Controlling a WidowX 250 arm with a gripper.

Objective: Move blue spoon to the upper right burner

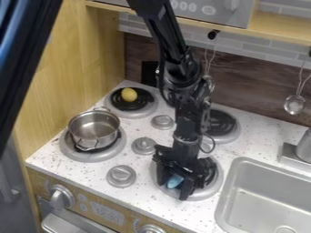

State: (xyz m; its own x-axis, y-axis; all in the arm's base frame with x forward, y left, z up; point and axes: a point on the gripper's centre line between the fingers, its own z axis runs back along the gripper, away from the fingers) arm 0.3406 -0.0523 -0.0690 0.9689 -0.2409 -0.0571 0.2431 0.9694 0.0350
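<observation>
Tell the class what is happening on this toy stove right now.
A black robot arm has its gripper low over the front right burner, right at the blue spoon. Only part of the spoon shows, so whether it is gripped is unclear. The job is to move it to the back right burner, and it isn't there yet. A metal pot sits on the front left burner, and a yellow, rounded thing on the back left one.

Wooden side panel (77,68), gray tile backsplash (252,41), dark wood-look wall (255,88)
</observation>
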